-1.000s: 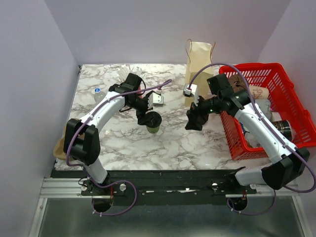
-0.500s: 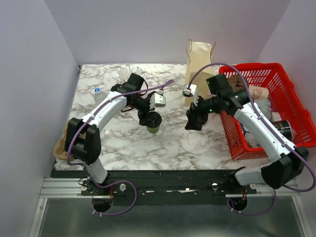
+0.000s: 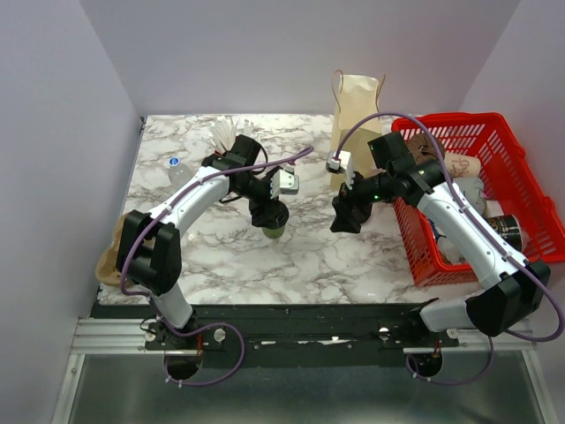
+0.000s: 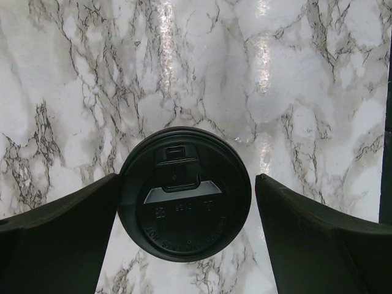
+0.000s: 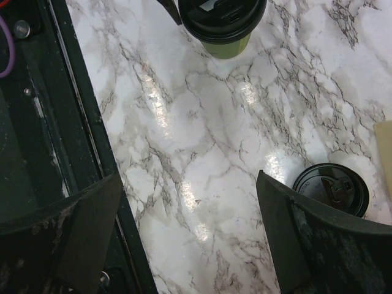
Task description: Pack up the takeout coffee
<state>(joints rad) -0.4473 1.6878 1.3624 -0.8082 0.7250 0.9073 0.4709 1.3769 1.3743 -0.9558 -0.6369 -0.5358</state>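
The takeout coffee point(image 4: 184, 196), an olive-green cup point(image 5: 225, 46) under a round black lid, stands upright near the middle of the marble table point(image 3: 221, 256). My left gripper point(image 4: 187, 179) hangs right above it, open, with one finger on each side of the lid. The left finger point(image 4: 73, 233) sits against the lid's rim and the right finger point(image 4: 306, 239) stands a little apart. In the top view the left gripper point(image 3: 267, 210) covers most of the cup point(image 3: 274, 231). My right gripper point(image 3: 346, 214) is open over bare marble to the cup's right, holding nothing.
A brown paper bag point(image 3: 357, 102) stands at the back. A red basket point(image 3: 415, 243) with cups fills the right side. A loose black lid point(image 5: 331, 188) lies by my right finger. White sticks point(image 3: 222, 134) and a blue-capped bottle point(image 3: 174, 166) are at back left.
The left arm has shifted slightly right and its wrist has turned a little over the cup. The cup and the right arm have not moved.
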